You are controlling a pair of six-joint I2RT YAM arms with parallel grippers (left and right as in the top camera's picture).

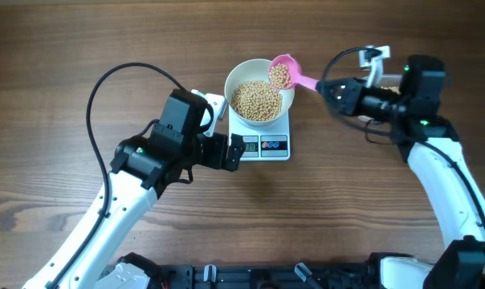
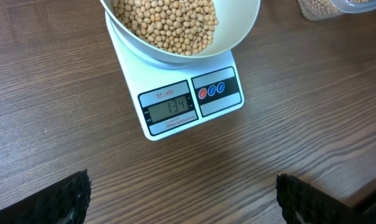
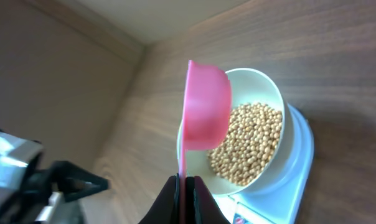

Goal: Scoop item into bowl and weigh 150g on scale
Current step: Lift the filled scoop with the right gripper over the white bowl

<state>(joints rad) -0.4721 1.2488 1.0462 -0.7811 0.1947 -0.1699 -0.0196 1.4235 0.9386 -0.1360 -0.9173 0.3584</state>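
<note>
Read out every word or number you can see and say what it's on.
"134": on the scale's display.
"SF-400": on the label above that display.
Small print under the display: too small to read.
Marks on the round buttons: too small to read.

Directly above the scale (image 1: 275,146): no way down, taken up by the bowl (image 1: 289,98) heaped with beans (image 1: 254,103). Over the far-right rim from the scale: barred by the pink scoop (image 1: 281,74), pinched in the right gripper (image 1: 327,86) reaching in from the right. Just left of the scale: crowded by the left gripper (image 1: 226,128), spread wide. In front of the scale: bare table (image 1: 258,209), free to cross. Further right of the scale: a clear tub (image 2: 312,9) in the way.
</note>
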